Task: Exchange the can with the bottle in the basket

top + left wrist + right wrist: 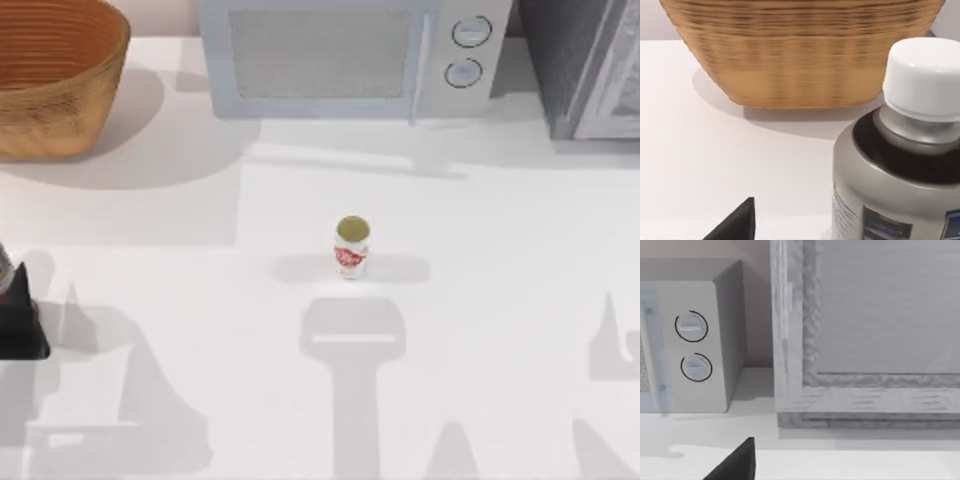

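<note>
The white table [520,300] carries a pale microwave [345,55] with 2 round dials at the back. A grey cabinet [590,70] stands just right of the microwave. The basket [55,75] sits well left of the microwave, on the table. The left gripper [12,325] is far left of the microwave and in front of it, at the table's edge. In the left wrist view the bottle [900,190] stands upright close to the camera, outside the basket. It has a white cap and a grey label with dark blue patches, its print unreadable. Whether either gripper is closed cannot be told. The right gripper [737,465] faces the microwave and cabinet. The can [351,248] stands upright in front of the microwave, its red markings illegible.
</note>
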Motion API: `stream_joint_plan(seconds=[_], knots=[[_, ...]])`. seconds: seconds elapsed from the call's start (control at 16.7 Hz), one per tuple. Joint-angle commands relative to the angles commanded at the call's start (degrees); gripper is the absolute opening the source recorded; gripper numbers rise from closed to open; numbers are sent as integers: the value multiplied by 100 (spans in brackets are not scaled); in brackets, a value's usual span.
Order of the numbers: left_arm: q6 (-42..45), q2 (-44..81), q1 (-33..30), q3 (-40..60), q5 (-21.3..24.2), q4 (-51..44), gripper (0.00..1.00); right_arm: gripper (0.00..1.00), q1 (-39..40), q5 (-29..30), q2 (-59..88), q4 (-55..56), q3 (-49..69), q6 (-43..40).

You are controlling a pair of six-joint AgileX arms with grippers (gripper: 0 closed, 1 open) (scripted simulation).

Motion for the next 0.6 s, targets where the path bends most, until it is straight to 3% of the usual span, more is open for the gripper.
stream_joint_plan(seconds=[0.6], knots=[[-70, 650, -285, 637, -312, -202, 100, 100, 0, 0, 0, 0, 0, 0]])
